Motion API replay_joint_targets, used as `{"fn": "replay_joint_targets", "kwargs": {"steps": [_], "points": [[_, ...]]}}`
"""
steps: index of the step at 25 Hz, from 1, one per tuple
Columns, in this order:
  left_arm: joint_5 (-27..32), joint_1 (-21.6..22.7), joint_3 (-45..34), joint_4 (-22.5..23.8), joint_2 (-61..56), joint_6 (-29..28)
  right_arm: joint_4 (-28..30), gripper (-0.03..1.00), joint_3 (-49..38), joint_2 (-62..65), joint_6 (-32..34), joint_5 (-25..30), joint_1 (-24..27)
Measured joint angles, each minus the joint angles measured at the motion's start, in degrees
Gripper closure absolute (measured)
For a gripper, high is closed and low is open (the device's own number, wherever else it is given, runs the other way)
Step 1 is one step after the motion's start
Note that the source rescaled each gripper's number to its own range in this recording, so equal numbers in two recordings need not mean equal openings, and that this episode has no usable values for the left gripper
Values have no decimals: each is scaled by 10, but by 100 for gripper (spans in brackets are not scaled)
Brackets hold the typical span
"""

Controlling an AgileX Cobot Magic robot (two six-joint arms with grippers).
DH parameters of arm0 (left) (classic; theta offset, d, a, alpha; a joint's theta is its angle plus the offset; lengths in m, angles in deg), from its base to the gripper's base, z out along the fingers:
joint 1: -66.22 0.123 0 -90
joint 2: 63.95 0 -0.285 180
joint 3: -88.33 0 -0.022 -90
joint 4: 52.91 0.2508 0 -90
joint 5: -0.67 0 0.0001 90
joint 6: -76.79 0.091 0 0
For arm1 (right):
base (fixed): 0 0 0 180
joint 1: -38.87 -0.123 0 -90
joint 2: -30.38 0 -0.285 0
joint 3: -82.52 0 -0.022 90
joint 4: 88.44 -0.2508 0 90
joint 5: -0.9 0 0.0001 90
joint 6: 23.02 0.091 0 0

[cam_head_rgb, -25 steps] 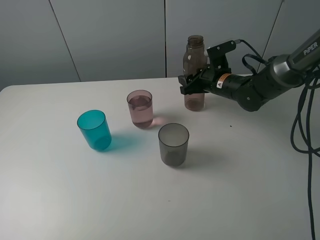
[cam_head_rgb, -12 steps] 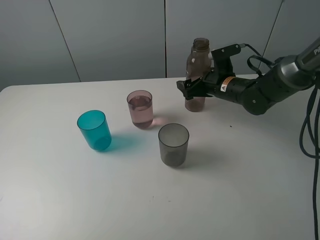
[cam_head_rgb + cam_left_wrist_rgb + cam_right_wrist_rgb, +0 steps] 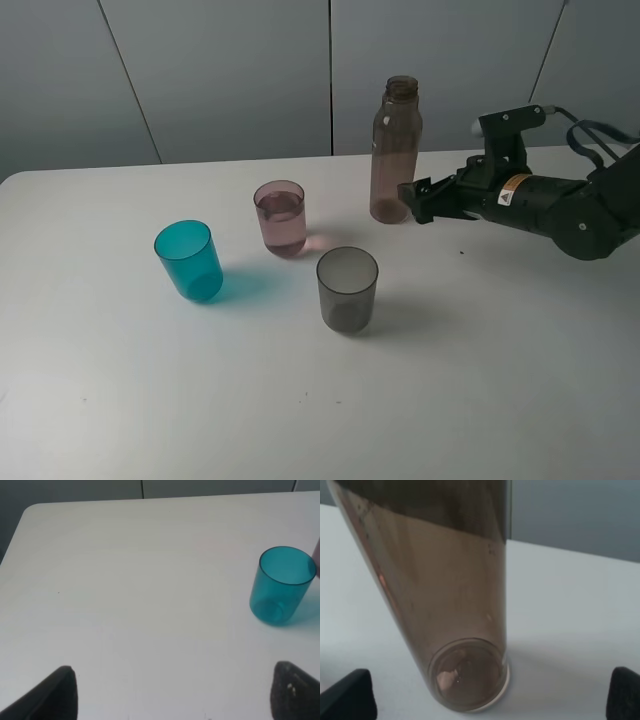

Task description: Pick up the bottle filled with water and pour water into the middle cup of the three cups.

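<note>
White tabletop [image 3: 450,400] carried the bottle [image 3: 393,150] upright behind the pink middle cup [image 3: 280,217], freed from the wide-spread right gripper [image 3: 418,201] beside its base; light, smooth plastic, best clasped mid-body.

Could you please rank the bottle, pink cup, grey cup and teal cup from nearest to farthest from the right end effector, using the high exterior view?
From the right end effector:
1. Bottle, just beside its tips.
2. Grey cup and pink cup: too close to call.
3. Teal cup, far left.
</note>
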State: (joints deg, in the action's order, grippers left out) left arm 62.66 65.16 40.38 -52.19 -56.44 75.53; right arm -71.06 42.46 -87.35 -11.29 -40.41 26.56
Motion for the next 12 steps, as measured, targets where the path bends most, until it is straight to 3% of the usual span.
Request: {"fn": "replay_joint_targets", "kwargs": {"steps": [4, 9, 12], "points": [[0, 0, 0, 0, 0, 0, 0, -3, -8, 76, -2, 72, 1], [0, 0, 0, 0, 0, 0, -3, -3, 37, 235, -2, 334, 1], [0, 0, 0, 0, 0, 0, -37, -3, 81, 337, -2, 496, 1]]}}
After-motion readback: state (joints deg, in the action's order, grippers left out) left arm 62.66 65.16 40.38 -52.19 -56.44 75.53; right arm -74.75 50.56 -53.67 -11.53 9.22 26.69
